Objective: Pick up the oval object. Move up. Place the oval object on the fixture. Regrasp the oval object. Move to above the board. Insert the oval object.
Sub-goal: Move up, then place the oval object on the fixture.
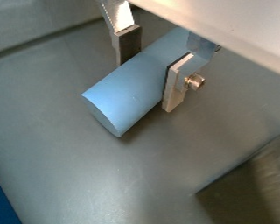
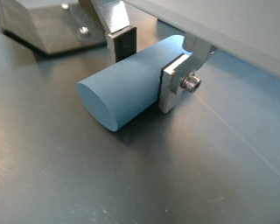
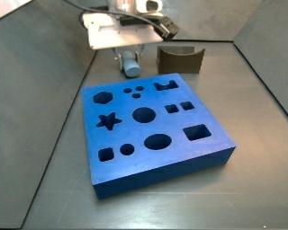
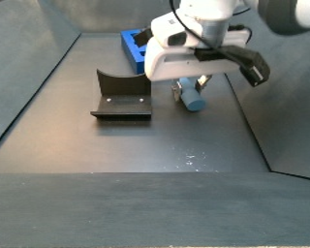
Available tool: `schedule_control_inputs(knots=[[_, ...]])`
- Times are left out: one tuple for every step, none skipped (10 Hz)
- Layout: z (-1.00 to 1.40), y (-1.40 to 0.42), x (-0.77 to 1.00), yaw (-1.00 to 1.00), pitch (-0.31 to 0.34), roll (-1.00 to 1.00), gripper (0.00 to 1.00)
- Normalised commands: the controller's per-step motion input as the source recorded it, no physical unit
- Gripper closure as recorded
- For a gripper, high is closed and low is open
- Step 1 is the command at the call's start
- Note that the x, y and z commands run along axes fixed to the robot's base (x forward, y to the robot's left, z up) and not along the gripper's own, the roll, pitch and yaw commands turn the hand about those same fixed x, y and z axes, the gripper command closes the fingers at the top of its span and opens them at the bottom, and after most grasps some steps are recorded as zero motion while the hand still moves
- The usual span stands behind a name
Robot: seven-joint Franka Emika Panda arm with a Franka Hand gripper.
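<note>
The oval object [image 1: 125, 96] is a pale blue-grey peg lying on its side on the dark floor. It shows in both wrist views [image 2: 125, 87] and both side views [image 3: 130, 65] [image 4: 190, 97]. My gripper [image 1: 152, 70] straddles it, with one finger pad [image 1: 129, 48] on its far side and the other finger [image 1: 178, 83] pressed against its near side. The jaws look shut on the peg. The gripper also shows in a side view [image 3: 129, 56], just behind the blue board [image 3: 153, 126]. The olive-brown fixture [image 3: 180, 59] stands close by and is empty.
Grey enclosure walls surround the floor. In a side view the fixture [image 4: 120, 95] is beside the gripper and the board's corner [image 4: 132, 44] lies behind it. A metal bracket [image 2: 49, 26] shows near the fingers in a wrist view.
</note>
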Motion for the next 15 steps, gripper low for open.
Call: schedule_control_inputs(knots=[[0.67,0.06,-0.05,0.05,0.003,-0.01,1.00],[0.53,0.03,-0.04,0.05,0.000,-0.04,1.00],[0.34,0.01,-0.03,0.04,0.009,-0.07,1.00],[0.25,0.01,-0.03,0.04,0.017,-0.08,1.00],[1.00,0.00,0.00,0.00,0.000,0.00,1.00],[1.00,0.00,0.00,-0.01,0.002,-0.01,1.00],[1.00,-0.01,-0.01,0.00,0.021,-0.02,1.00],[1.00,-0.01,-0.01,0.01,0.030,-0.04,1.00],[1.00,-0.01,-0.01,0.02,0.032,-0.06,1.00],[1.00,-0.01,-0.02,0.03,0.030,-0.08,1.00],[1.00,-0.01,-0.02,0.03,0.027,-0.10,1.00],[1.00,-0.01,-0.02,0.03,0.023,-0.11,1.00],[1.00,-0.01,-0.03,0.02,0.025,-0.12,1.00],[0.96,-0.01,-0.03,0.00,0.024,-0.13,1.00],[0.83,0.00,-0.03,-0.01,0.027,-0.14,1.00]])
